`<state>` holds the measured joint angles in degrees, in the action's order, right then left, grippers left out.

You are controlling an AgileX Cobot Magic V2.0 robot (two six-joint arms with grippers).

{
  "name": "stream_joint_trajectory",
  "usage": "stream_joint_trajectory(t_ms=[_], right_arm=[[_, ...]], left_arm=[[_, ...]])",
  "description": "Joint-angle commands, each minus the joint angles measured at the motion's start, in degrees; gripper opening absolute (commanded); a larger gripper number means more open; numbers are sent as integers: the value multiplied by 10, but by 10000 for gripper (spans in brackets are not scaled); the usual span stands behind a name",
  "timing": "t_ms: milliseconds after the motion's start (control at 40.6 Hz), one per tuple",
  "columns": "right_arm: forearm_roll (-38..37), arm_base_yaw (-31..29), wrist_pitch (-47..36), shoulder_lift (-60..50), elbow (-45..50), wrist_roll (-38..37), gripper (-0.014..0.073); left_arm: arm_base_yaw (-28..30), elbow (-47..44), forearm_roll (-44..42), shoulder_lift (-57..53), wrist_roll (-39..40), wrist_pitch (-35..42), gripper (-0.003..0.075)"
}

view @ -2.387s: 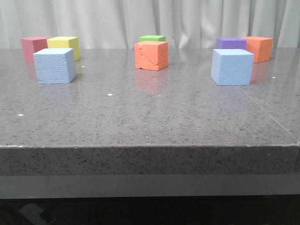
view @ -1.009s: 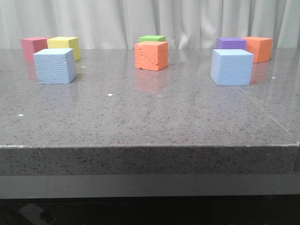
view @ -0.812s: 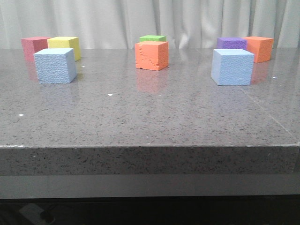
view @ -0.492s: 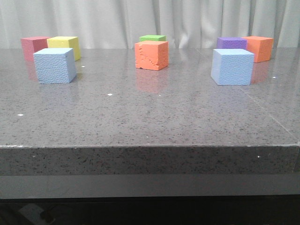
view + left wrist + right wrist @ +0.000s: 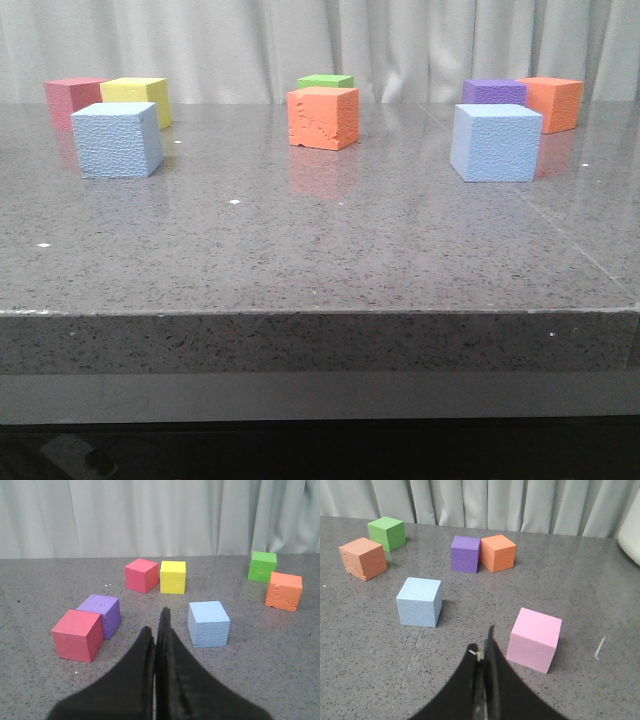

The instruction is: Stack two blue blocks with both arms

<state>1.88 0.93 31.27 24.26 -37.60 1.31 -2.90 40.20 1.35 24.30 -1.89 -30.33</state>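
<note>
One blue block (image 5: pixel 118 140) sits on the left side of the gray table (image 5: pixel 320 250). The other blue block (image 5: pixel 495 143) sits on the right side, well apart from the first. Both rest flat on the table, and nothing is on top of them.

Behind the left blue block are a yellow cube (image 5: pixel 140 98) and a red cube (image 5: pixel 70 100), close together. In the middle is an orange cube (image 5: pixel 323 118) with a rough cut on its face, and a green cube (image 5: pixel 325 82) is behind it. Behind the right blue block are a purple cube (image 5: pixel 493 92) and another orange cube (image 5: pixel 553 103), side by side.

The left gripper (image 5: pixel 156 630) has its jaws pressed together, holding nothing. The left blue block lies just beyond it. The right gripper (image 5: pixel 482 652) is also clenched on nothing, between its blue block and a pink cube (image 5: pixel 534 639).
</note>
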Motion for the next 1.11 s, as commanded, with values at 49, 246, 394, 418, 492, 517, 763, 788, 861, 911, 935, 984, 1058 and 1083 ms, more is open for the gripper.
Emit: stream_joint_trajectory(t_ms=[49, 246, 394, 418, 492, 517, 763, 788, 861, 911, 935, 984, 1058, 1083], right_arm=[[-8, -3, -45, 7, -17, 3, 278], [-8, -3, -43, 7, -15, 6, 668], [-8, -3, -43, 7, -15, 6, 662], [-8, -3, -43, 7, -15, 6, 662], [-6, -3, -44, 7, -15, 6, 662], [-1, -3, -46, 7, -15, 6, 662], [18, -3, -60, 7, -15, 6, 662], [21, -3, -60, 8, -15, 6, 662], [34, -3, -48, 14, -21, 6, 662], [39, -3, -24, 26, -37, 6, 662], [42, -3, -7, 34, -45, 6, 662], [54, -3, 25, 57, -66, 8, 662], [70, -2, 69, 103, -104, 27, 662], [78, -1, 85, 122, -117, 42, 662]], left_arm=[[1, 16, -17, 9, 3, 42, 245], [1, 16, -7, 9, 3, 36, 526], [1, 16, -6, 9, 3, 36, 510], [1, 16, -6, 9, 3, 36, 510], [1, 16, -6, 9, 3, 36, 510], [1, 16, -6, 9, 3, 36, 510], [1, 16, -6, 9, 3, 36, 510], [1, 16, -6, 9, 3, 36, 510], [1, 16, -6, 9, 3, 37, 510], [1, 16, -6, 9, 3, 37, 510], [1, 16, -6, 9, 3, 37, 510], [1, 16, -6, 9, 3, 37, 510], [1, 16, -6, 9, 3, 38, 510], [1, 16, -6, 9, 3, 38, 510]])
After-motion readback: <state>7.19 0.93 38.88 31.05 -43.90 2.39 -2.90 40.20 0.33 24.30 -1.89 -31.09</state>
